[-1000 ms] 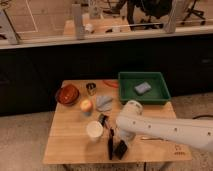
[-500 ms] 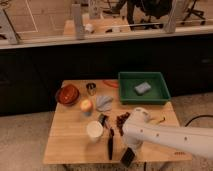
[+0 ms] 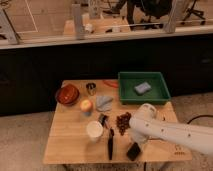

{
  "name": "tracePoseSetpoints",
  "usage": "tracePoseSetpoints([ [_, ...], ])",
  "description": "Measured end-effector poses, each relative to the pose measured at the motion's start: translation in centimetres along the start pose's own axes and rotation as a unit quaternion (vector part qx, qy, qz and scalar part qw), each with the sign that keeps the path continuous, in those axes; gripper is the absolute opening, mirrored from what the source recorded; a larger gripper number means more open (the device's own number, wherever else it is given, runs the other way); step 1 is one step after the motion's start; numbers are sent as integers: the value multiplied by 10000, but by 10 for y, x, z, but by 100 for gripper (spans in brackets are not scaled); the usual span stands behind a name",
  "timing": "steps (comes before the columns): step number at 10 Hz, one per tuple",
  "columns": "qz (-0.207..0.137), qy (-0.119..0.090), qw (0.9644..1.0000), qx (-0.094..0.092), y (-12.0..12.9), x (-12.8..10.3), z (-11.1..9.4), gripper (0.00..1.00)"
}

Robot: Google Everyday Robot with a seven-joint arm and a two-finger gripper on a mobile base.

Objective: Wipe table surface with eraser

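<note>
Your eraser (image 3: pixel 132 152) lies on the light wooden counter (image 3: pixel 70 142), right of centre and close to the front edge. The claw (image 3: pixel 136 144) comes down right over it from the white arm (image 3: pixel 170 132) that reaches in from the right. The dark shapes merge, but the claw is shut. Just left of the eraser lies a long black-handled tool (image 3: pixel 110 145), with a white cup (image 3: pixel 94 130) beyond it. A brown cluster (image 3: pixel 122 121) sits behind the eraser. The front-left stretch shows bare planks. A green tray (image 3: pixel 125 95) holding a grey-blue sponge (image 3: pixel 142 88) fills the far right corner. Speckled floor surrounds the counter, and a dark wall stands behind it.
</note>
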Motion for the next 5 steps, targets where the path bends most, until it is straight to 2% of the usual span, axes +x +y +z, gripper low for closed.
tracePoseSetpoints([
  [2,47,11,9999,106,-14,3,-6,0],
  [5,-90,-22,9998,193,-30,-12,-9,0],
])
